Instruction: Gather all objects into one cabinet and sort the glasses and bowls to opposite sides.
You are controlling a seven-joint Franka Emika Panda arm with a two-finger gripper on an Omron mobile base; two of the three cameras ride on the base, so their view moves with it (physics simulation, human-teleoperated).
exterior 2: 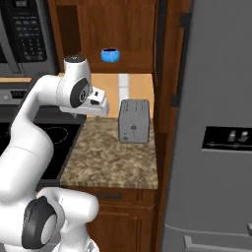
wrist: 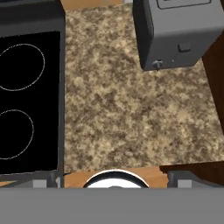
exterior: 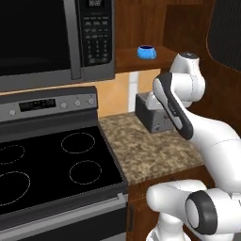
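A small bright blue mug, one of the glasses, stands alone on the lower shelf of the open dark wooden wall cabinet. The bowls are out of view. My gripper hangs well below that shelf and points down at the speckled counter, left of the toaster. Its fingertips stand wide apart, open, with nothing between them. In the right base view the white hand sits just left of the toaster.
A grey toaster stands at the back of the counter. A black cooktop borders the counter's left, under a microwave. A grey fridge fills the right. The cabinet's open door stands beside it.
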